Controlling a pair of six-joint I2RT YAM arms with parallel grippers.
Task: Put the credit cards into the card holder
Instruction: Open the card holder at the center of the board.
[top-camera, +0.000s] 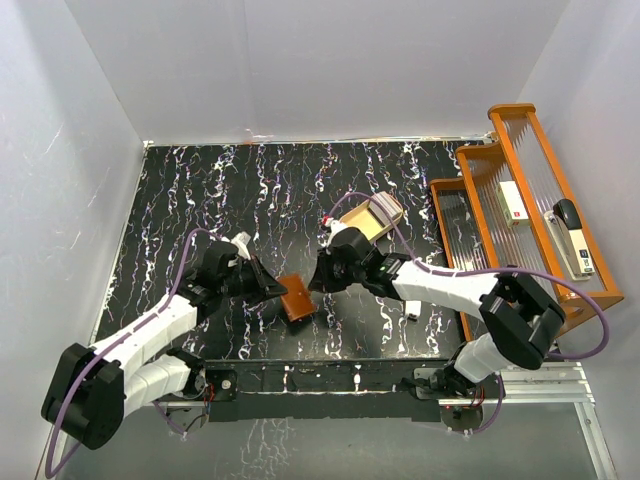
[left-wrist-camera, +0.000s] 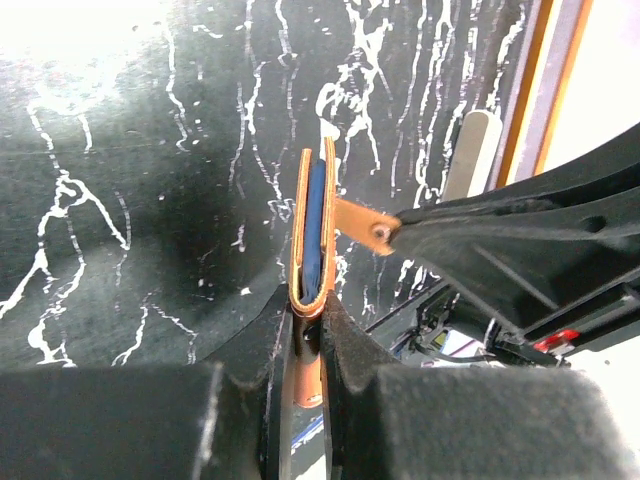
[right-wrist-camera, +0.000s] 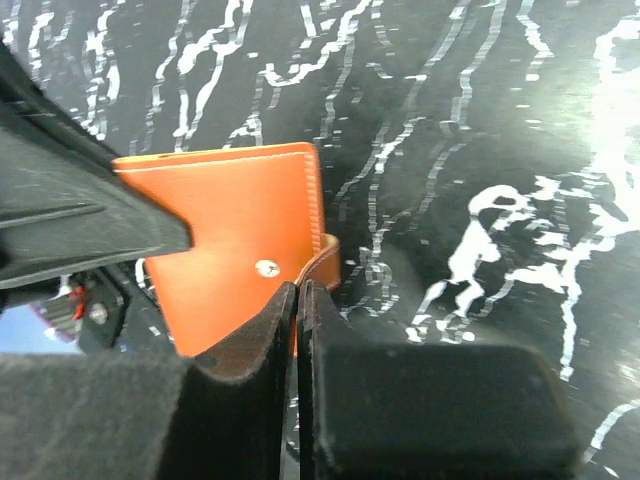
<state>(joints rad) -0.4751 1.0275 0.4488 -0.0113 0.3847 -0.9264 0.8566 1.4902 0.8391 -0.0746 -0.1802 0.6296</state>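
A small brown leather card holder (top-camera: 297, 297) is held over the black, white-veined table (top-camera: 200, 200), between the two arms near the front edge. Its folded spine is clamped from both sides by the fingers of the left gripper (left-wrist-camera: 308, 308). In the left wrist view it is seen edge-on and nearly closed, with blue lining between the leather leaves. Its thin closure strap (left-wrist-camera: 358, 217) juts sideways, and the end bearing the snap stud (left-wrist-camera: 378, 232) is pinched in the tightly closed right gripper (right-wrist-camera: 298, 295). In the orange-framed tiered rack (top-camera: 515, 108) at the right, a white box (top-camera: 513, 203) carries a red mark, but its print is too small to be read.
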